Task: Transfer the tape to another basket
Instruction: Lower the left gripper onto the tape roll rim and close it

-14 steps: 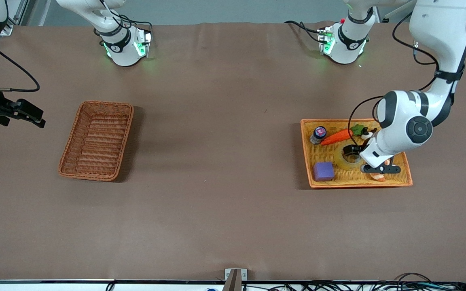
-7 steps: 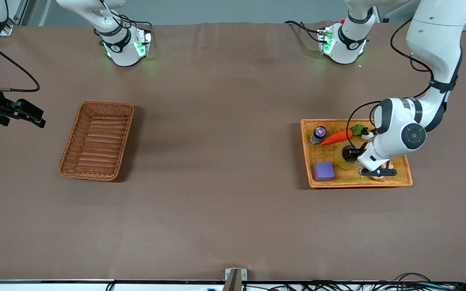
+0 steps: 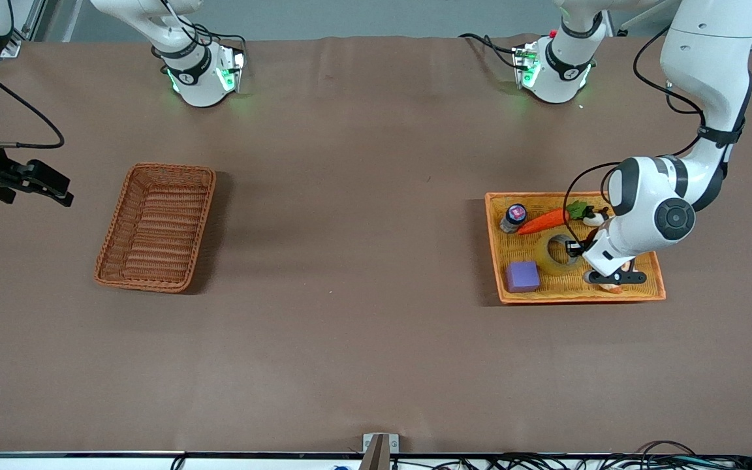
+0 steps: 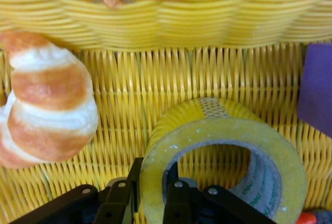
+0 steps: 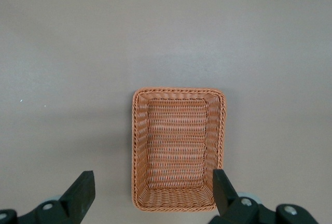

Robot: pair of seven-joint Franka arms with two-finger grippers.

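My left pincer [image 4: 150,203] is down inside the wide orange-yellow woven tray [image 3: 650,294], clamped on the wall of the tape [image 3: 560,256]: one finger sits in the round hole, the other presses the outer face. The tape [image 4: 223,162] is a translucent yellowish ring with a pale inner core, lying on the ribbed wicker floor.

Nearest the front camera in that tray sit a matte purple cube [image 3: 522,276] and a glossy toy croissant [image 4: 46,105], banded golden-brown and white, which lies just beside the tape under my wrist. Farther from the camera than the tape lie a smooth orange carrot [image 3: 542,222] with a green top and a small dark jar [image 3: 514,217] with a round lid. The carrot is close to the tape's rim; the cube stands clear of it.

At the right arm's end of the table, well apart, rests the basket [image 3: 154,228], narrow, rectangular, reddish-brown, with a tightly ribbed bottom. My right pincer [image 5: 153,198] waits above it, fingers spread wide and holding nothing.
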